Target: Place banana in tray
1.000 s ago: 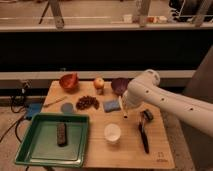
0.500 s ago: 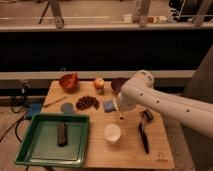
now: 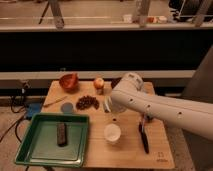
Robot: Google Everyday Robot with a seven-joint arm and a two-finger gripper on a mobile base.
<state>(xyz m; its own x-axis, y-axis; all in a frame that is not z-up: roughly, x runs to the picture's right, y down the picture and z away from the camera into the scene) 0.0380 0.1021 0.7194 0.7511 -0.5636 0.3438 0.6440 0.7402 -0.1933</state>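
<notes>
The green tray [image 3: 40, 145] lies at the table's front left, with a dark oblong thing [image 3: 61, 134] in it. The white arm reaches in from the right over the middle of the table. My gripper [image 3: 110, 107] hangs at its end, just right of a dark cluster of small fruit [image 3: 87, 102] and above the white cup [image 3: 112, 133]. It is well to the right of the tray. The banana does not show; the arm covers the spot behind the cup.
A red-orange bowl [image 3: 68, 81] and a round apple [image 3: 99, 82] stand at the back. A thin wooden stick [image 3: 54, 101] and a grey-blue disc [image 3: 67, 107] lie near the tray's far edge. A black tool [image 3: 144, 138] lies front right.
The arm has swung left across the table and now covers the blue sponge and the dark bowl behind it. Nothing else has moved.
</notes>
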